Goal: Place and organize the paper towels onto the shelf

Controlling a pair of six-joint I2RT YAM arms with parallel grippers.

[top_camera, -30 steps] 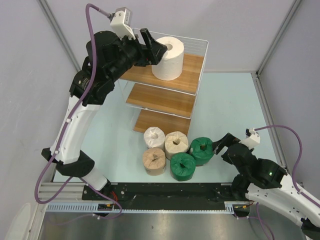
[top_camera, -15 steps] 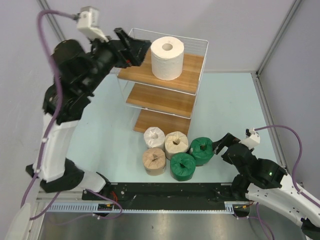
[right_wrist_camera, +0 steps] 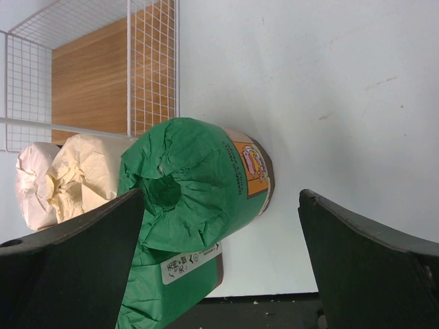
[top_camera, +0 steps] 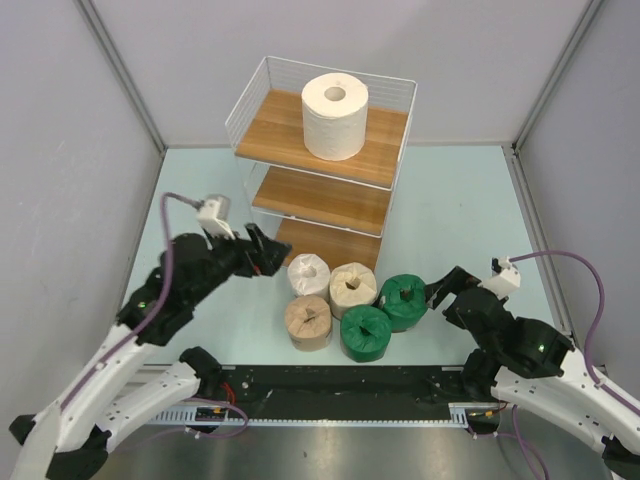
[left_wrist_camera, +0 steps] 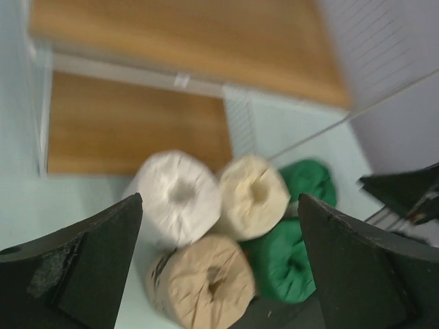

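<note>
A plain white roll stands upright on the top board of the wire shelf. Five wrapped rolls stand bunched on the table in front of the shelf: a white one, two beige ones and two dark green ones. My left gripper is open and empty, just left of the white wrapped roll; its wrist view shows the white, beige and green rolls below. My right gripper is open and empty, right of the green roll.
The shelf's middle board and bottom board are bare. Grey walls close in the left, back and right sides. A black rail runs along the table's near edge between the arm bases.
My left arm has swung down from the shelf's top tier, leaving the plain white roll there, and is still moving, well above the table. The right arm has not moved.
</note>
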